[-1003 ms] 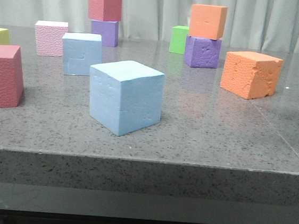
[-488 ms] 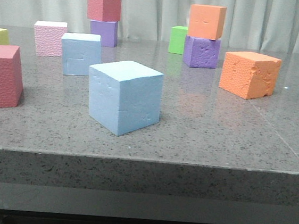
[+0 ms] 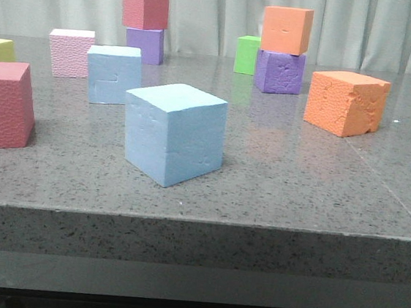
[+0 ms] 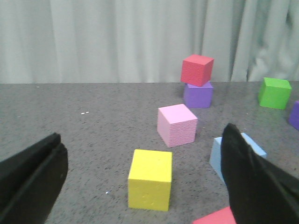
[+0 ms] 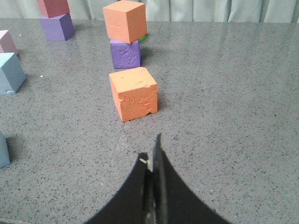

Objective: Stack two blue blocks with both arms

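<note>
I see the grey surface filling the front frame. The nearer blue block sits centre, resting on the stone; the grooved blue block stands behind it, upper left, apart. My left claw gapes wide, holding nothing. My right claw is pressed closed, empty, over bare stone

Dented blue block near worktop front edge; grooved blue block behind-left, apart, both unstacked.
</note>
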{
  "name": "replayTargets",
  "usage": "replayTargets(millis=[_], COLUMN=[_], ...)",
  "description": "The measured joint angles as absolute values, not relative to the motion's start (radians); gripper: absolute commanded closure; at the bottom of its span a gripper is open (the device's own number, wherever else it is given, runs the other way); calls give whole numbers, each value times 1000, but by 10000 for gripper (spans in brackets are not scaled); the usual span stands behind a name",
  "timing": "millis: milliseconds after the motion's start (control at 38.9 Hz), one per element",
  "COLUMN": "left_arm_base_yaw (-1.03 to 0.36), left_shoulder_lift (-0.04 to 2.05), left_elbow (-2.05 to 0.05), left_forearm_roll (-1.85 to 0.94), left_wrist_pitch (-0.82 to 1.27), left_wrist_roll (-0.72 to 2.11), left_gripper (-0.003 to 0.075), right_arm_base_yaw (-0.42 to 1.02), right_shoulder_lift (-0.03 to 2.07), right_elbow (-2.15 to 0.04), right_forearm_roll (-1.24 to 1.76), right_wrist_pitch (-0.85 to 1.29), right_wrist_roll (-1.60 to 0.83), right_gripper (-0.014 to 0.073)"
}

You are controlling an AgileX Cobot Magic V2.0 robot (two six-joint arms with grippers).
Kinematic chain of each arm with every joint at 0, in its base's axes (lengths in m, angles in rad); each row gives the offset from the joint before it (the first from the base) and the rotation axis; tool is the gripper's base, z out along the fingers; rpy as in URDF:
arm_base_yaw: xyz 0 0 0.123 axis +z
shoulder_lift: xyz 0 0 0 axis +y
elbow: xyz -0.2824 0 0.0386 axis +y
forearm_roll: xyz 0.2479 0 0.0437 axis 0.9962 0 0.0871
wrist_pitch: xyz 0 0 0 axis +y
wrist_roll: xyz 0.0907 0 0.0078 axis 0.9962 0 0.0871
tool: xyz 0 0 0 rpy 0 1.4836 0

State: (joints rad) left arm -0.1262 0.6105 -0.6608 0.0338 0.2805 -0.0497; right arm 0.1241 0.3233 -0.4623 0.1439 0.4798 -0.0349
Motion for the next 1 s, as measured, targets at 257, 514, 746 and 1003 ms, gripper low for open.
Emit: replayTargets(millis=[257,514,746,1003], left_arm_base_yaw=[-385,-471,-475,-475], left_shoulder_lift=[1010,1409,1671,1853], left_elbow=[-923,-1292,-1602,-1766], left_forearm_roll=[37,37,79,158], left_wrist_pitch=[288,481,767,1000], left_wrist_roll=[-48,-46,-313,-494], left_gripper=[84,84,84,80], right_arm_base_yaw=[124,124,124,124], right_shoulder_lift=[323,323,323,323], right_elbow=[-462,-462,-462,-462], right_forearm_roll=[144,144,144,144], right_wrist_pitch=[478,476,476,476], right_wrist_roll=[-35,-35,-35,-35], right_gripper=[662,662,662,662])
